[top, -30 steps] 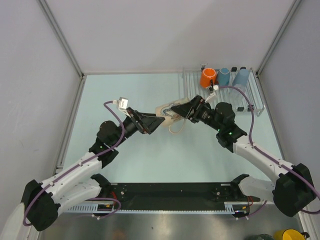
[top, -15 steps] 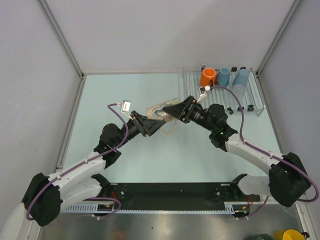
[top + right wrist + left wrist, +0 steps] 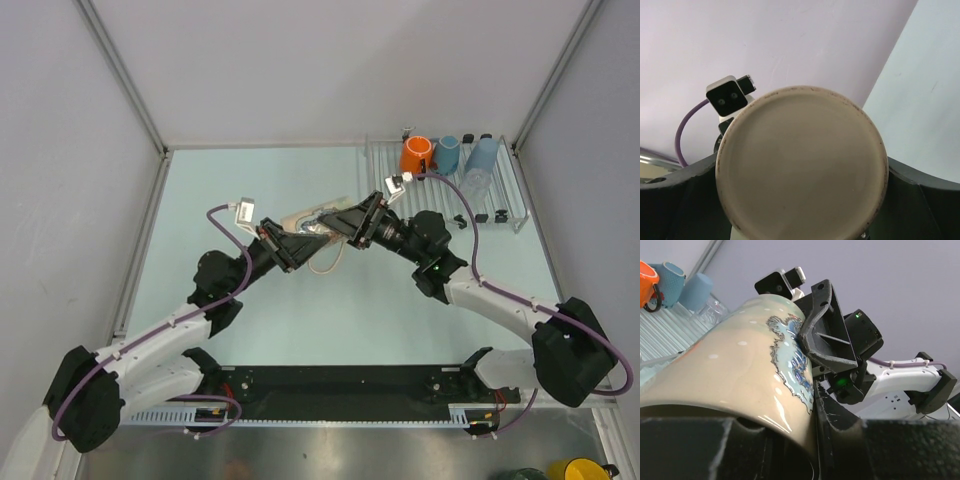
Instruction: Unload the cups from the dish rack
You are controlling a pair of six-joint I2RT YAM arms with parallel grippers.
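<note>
Beige glazed mug with a blue pattern (image 3: 312, 220) hangs sideways above the pale-green counter (image 3: 250, 180), well apart from the see-through rod dish rack (image 3: 506, 205). Right fingers (image 3: 358, 220) clasp its base end; left fingers (image 3: 290, 245) pinch its rim.

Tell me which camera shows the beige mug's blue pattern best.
Left wrist: the beige mug fills the frame, its blue pattern sharp. Top external shows the mug tiny; right wrist shows only its plain base.
</note>
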